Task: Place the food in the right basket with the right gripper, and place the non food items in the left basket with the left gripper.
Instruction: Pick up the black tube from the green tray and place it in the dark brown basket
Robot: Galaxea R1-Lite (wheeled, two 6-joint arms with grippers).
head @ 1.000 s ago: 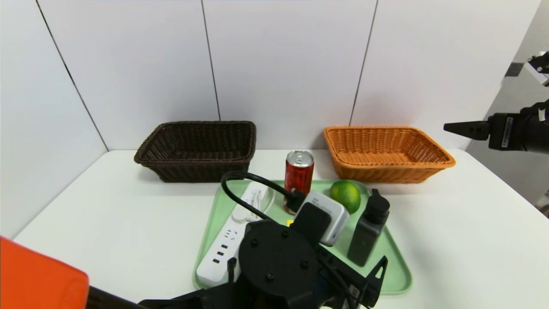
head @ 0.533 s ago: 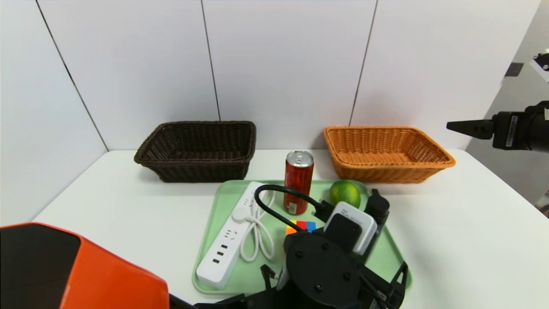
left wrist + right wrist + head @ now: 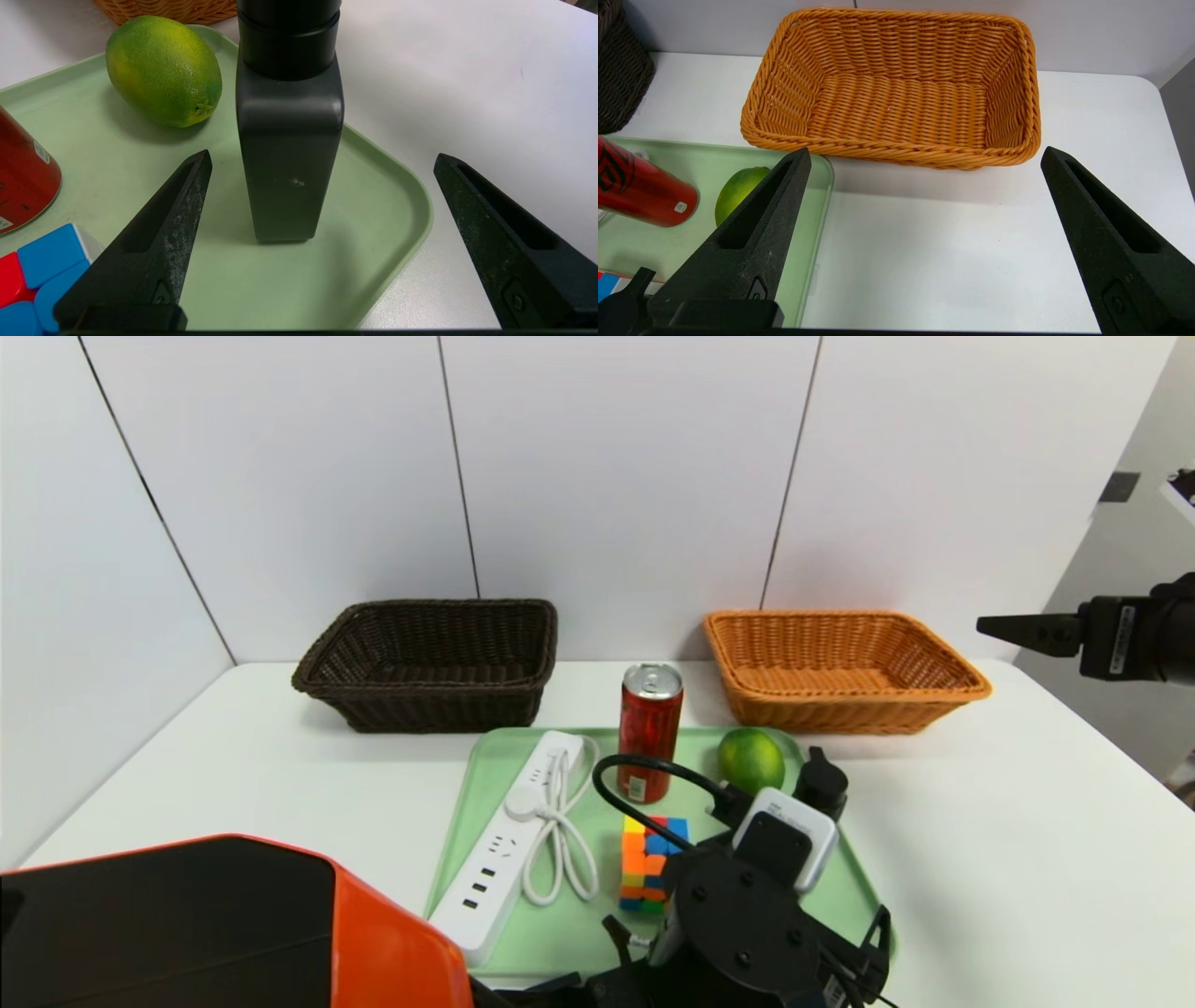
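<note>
My left gripper (image 3: 322, 154) is open low over the green tray's (image 3: 373, 200) right end. A black bottle (image 3: 289, 140) stands upright just ahead of it, in line with the gap and untouched. In the head view my left wrist hides most of the bottle (image 3: 820, 782). Also on the tray are a lime (image 3: 751, 758), a red can (image 3: 651, 728), a colour cube (image 3: 649, 863) and a white power strip (image 3: 509, 845). The brown left basket (image 3: 425, 658) and orange right basket (image 3: 840, 667) are empty. My right gripper (image 3: 1018, 627) hangs open and empty, right of the orange basket.
The white table (image 3: 1008, 859) ends at a wall just behind both baskets. My left arm's orange and black shell (image 3: 233, 924) fills the near left corner of the head view. The black wrist (image 3: 747, 924) covers the tray's near right part.
My left arm has swung right across the tray, uncovering the colour cube and coming to face the black bottle. The right gripper has drifted slightly right and down.
</note>
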